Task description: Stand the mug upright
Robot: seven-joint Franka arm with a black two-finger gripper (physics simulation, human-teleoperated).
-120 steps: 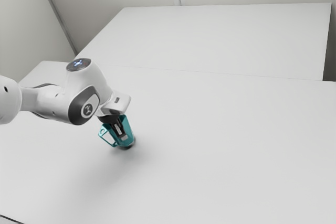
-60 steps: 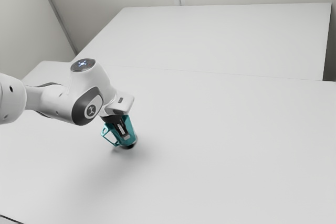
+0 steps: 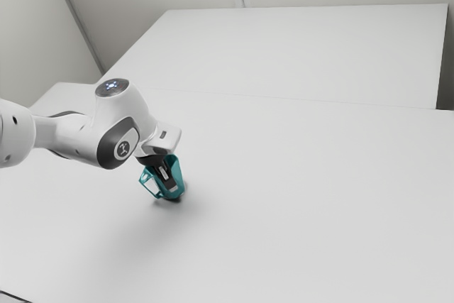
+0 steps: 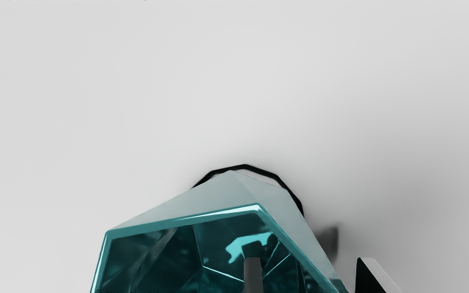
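Currently, the mug [image 4: 206, 244] is leaning beneath the gripper [image 4: 308, 266], whose fingers [image 4: 253, 276] are standing clearly apart astride its wall [image 4: 295, 232], clamping nothing. Its shell is looking rigid, light, probably slippery; inspection is favouring a near-rim wall hold

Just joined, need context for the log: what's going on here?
The Franka arm has its open tool at the teal mug: one finger is inside the mouth, the other outside, with the wall between them. The mug's mouth faces up and its dark-rimmed base is down by the table. I can't tell whether it is fully upright.
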